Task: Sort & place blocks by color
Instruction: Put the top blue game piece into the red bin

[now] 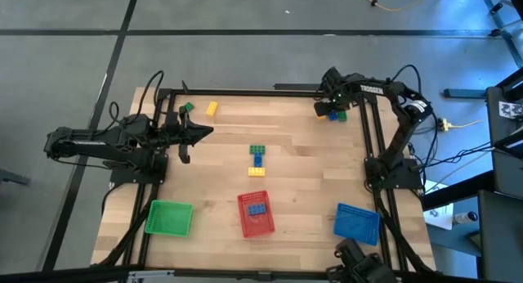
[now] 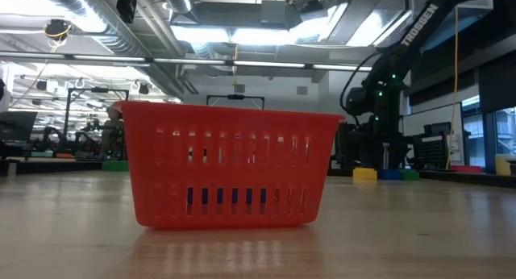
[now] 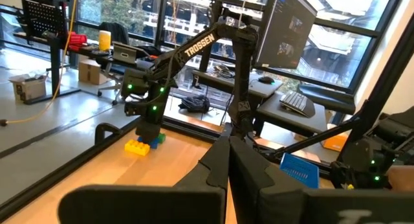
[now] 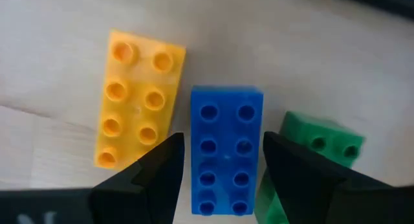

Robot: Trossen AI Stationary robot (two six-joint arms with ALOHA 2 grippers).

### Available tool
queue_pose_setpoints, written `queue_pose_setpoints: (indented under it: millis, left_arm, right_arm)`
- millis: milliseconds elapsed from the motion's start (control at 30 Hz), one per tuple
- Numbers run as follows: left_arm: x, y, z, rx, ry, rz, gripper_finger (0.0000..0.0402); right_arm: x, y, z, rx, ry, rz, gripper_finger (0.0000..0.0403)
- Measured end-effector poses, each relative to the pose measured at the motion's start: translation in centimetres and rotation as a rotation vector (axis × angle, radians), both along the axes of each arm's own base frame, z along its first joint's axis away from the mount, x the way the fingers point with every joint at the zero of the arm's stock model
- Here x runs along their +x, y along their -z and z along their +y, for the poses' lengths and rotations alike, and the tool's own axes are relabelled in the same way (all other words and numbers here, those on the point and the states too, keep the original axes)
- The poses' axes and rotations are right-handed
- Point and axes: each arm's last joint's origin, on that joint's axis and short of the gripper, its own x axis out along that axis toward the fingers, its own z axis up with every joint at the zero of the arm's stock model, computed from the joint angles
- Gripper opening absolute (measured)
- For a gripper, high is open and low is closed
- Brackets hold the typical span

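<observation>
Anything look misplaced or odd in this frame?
Yes: a blue block lies in the red tray, while the blue tray and green tray show no blocks. The right gripper has its fingers astride another blue block at the table's far right corner.

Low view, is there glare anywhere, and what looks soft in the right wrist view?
Low view: bright ceiling lights wash out the top, and the red mesh plastic tray reflects faintly in the wooden table. Right wrist view: the right gripper's near dark fingers blur; the blue studded plastic brick stays sharp.
</observation>
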Motion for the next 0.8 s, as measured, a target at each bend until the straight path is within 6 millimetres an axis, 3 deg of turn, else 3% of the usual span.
queue_pose_setpoints:
  millis: [633, 800]
  left_arm:
    - [-0.01, 0.00, 0.03, 0.017, -0.013, 0.004, 0.0000]
    - [-0.01, -0.01, 0.03, 0.017, -0.013, 0.004, 0.0000]
  right_arm:
    - [0.46, 0.54, -0.06, 0.006, -0.011, -0.014, 0.0215]
    - [0.45, 0.54, -0.04, 0.008, -0.011, -0.012, 0.0187]
